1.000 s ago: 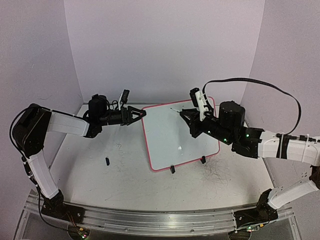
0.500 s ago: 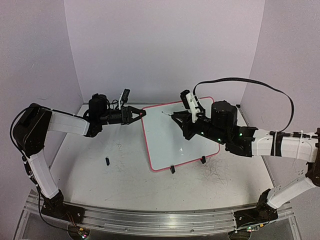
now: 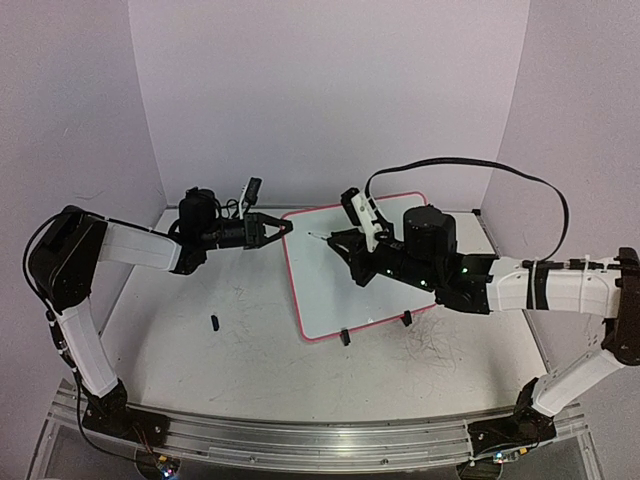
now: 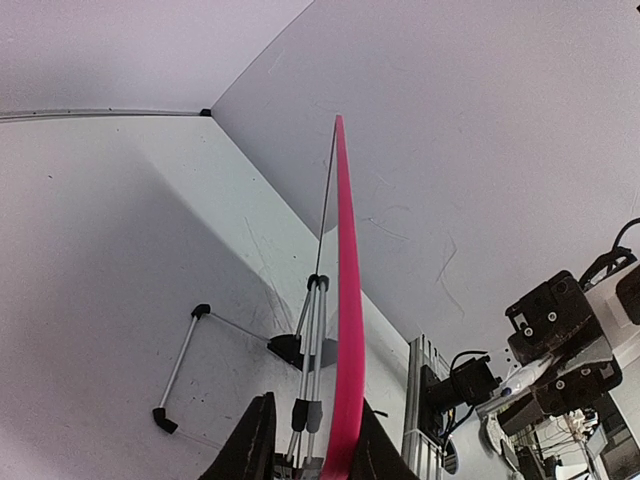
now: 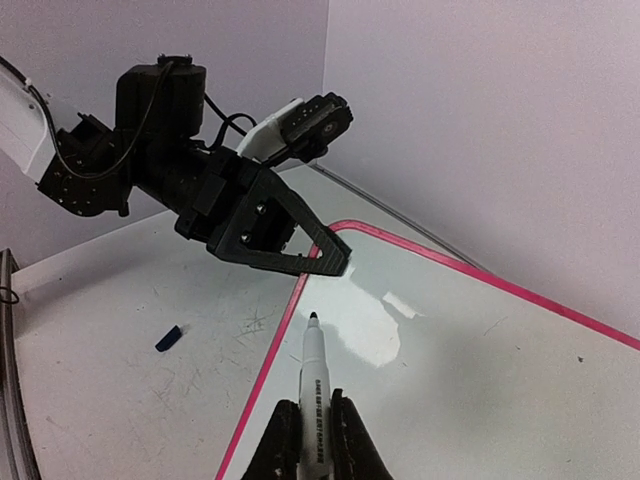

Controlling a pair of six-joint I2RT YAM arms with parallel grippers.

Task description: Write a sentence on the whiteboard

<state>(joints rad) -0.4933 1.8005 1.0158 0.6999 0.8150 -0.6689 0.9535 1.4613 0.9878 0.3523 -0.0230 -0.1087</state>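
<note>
Your left gripper (image 3: 286, 228) clamps the whiteboard (image 3: 335, 285) rim; your right gripper (image 5: 312, 428) grips a marker (image 5: 313, 375). Scuffed white tabletop (image 3: 235, 335); lilac walls (image 3: 330, 90) surround it.

We see a robotics lab cell: plain pale walls (image 3: 330, 90) box in a scuffed white tabletop (image 3: 240, 330), and across the bottom of the frame an aluminium rail (image 3: 320, 440) carries the left arm base (image 3: 103, 405) and right arm base (image 3: 525, 422).

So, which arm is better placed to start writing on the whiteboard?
The right: the right jaws hold the marker, tip near the whiteboard; the left jaws are clamped on the board's rim.
</note>
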